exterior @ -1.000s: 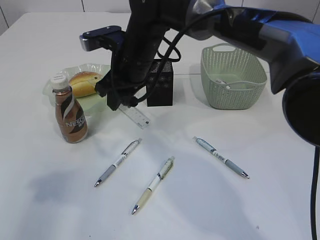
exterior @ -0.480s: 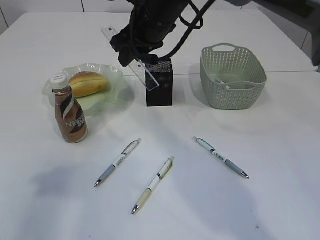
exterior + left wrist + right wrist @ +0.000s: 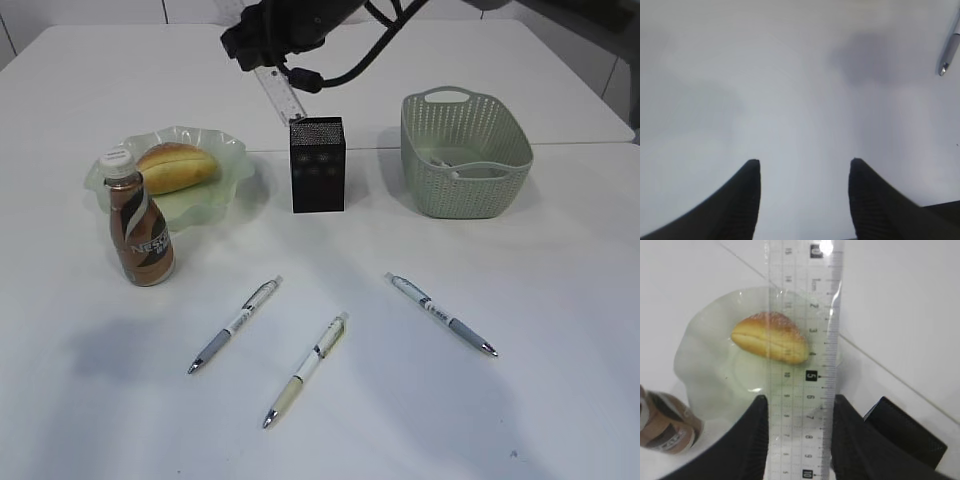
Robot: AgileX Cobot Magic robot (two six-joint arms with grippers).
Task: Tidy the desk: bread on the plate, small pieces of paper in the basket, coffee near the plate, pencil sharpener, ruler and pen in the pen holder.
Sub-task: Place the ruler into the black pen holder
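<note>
I am holding the clear ruler (image 3: 282, 97) up in the air, just above the black pen holder (image 3: 318, 165).

I am looking at the white table (image 3: 560, 300) with the green basket (image 3: 466, 155) on its right side. The green plate (image 3: 215, 195) is carrying the bread (image 3: 176, 167), and the coffee bottle (image 3: 139, 229) is standing just beside it. My right gripper (image 3: 800, 412) is squeezing the ruler between its fingers. My left gripper (image 3: 804, 172) is hanging open over bare table, holding nothing. Three pens are lying in front: one (image 3: 234, 325), another (image 3: 306, 370), and a third (image 3: 443, 315). Something small, maybe paper, is sitting in the basket.
</note>
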